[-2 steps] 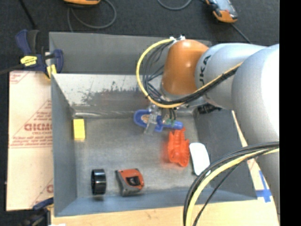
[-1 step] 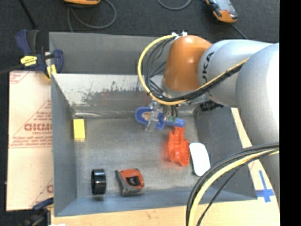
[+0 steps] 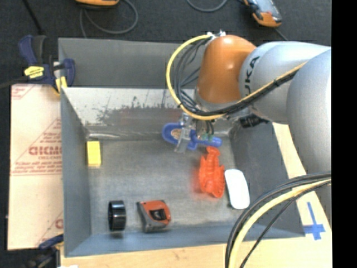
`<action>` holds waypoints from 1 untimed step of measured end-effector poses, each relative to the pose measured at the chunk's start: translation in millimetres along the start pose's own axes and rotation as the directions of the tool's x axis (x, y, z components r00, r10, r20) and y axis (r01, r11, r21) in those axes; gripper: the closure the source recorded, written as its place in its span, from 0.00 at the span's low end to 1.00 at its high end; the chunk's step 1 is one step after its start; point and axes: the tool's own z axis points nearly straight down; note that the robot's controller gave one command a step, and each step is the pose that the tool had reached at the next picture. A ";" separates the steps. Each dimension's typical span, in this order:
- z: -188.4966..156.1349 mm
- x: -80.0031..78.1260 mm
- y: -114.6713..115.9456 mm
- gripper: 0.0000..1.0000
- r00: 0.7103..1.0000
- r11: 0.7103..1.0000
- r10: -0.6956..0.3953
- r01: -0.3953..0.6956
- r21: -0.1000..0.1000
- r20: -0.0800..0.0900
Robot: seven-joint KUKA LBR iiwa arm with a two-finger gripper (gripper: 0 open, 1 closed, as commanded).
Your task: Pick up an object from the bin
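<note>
My gripper point(image 3: 184, 140) is low at the back of the bin, near the foot of the rear wall, under the arm's orange cover. A blue plastic thing point(image 3: 170, 132) with a loop at its left end lies right at the gripper and runs on to the right beneath it; the gripper hides its middle. Just in front and to the right lies a red-orange plastic toy point(image 3: 210, 173), apart from the gripper. A white oval thing point(image 3: 237, 188) rests against the toy's right side.
A yellow block point(image 3: 93, 153) sits by the left wall. At the front left lie a black cylinder point(image 3: 116, 214) and an orange-and-grey tape measure point(image 3: 154, 214). The arm and its cables span the bin's back right.
</note>
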 end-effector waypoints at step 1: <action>-17.4 -0.8 0.1 1.00 1.000 1.000 0.000 0.000 0.000 0.002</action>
